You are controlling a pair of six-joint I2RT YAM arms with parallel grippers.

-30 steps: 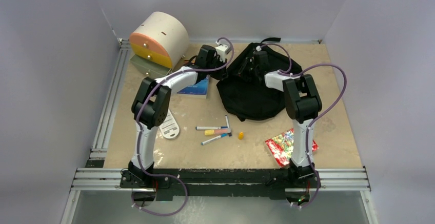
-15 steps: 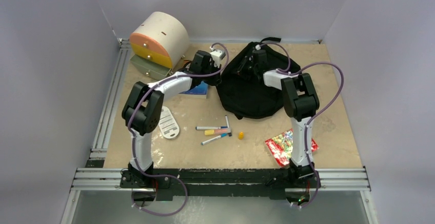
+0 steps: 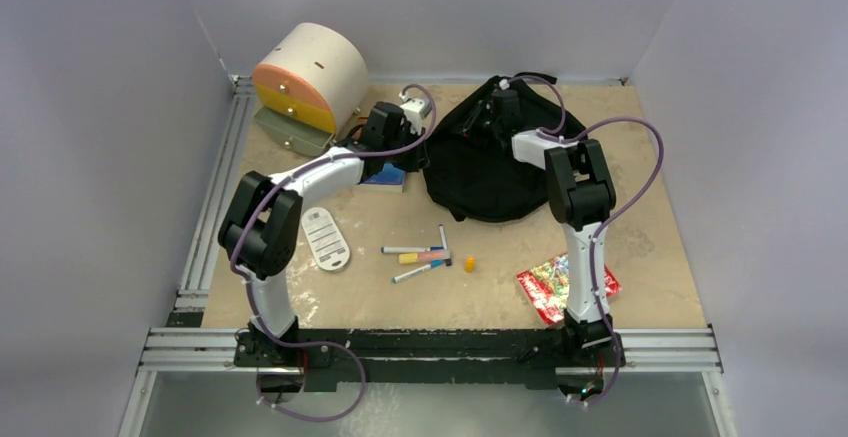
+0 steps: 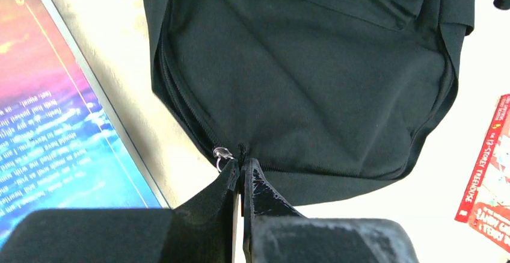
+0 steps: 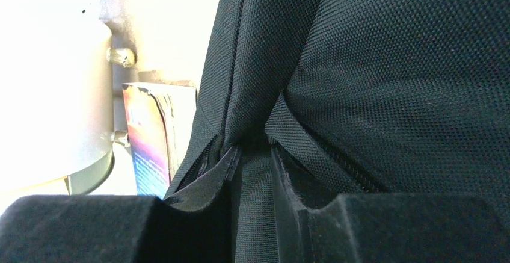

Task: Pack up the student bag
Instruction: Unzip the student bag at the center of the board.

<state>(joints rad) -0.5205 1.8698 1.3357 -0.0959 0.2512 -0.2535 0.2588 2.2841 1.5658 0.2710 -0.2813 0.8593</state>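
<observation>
The student bag (image 3: 490, 167) is a black backpack lying at the back middle of the table. My left gripper (image 3: 418, 153) is at its left edge. In the left wrist view the gripper (image 4: 241, 165) is shut on the zipper pull, next to a small metal ring (image 4: 222, 153) on the bag's (image 4: 313, 76) zipper line. My right gripper (image 3: 494, 120) is at the bag's far top. In the right wrist view it (image 5: 252, 170) is slightly open around a fold of the bag's black fabric.
A cream-and-orange drawer box (image 3: 308, 82) stands at the back left. A blue book (image 3: 386, 174) lies beside the bag. Markers (image 3: 420, 255), a yellow cap (image 3: 469, 264), a white card (image 3: 326, 239) and a red book (image 3: 560, 282) lie nearer the front.
My left arm has swung left, its gripper moving left and toward the front along the bag's edge. The bag's left side has drawn in a little. The right gripper has shifted slightly back.
</observation>
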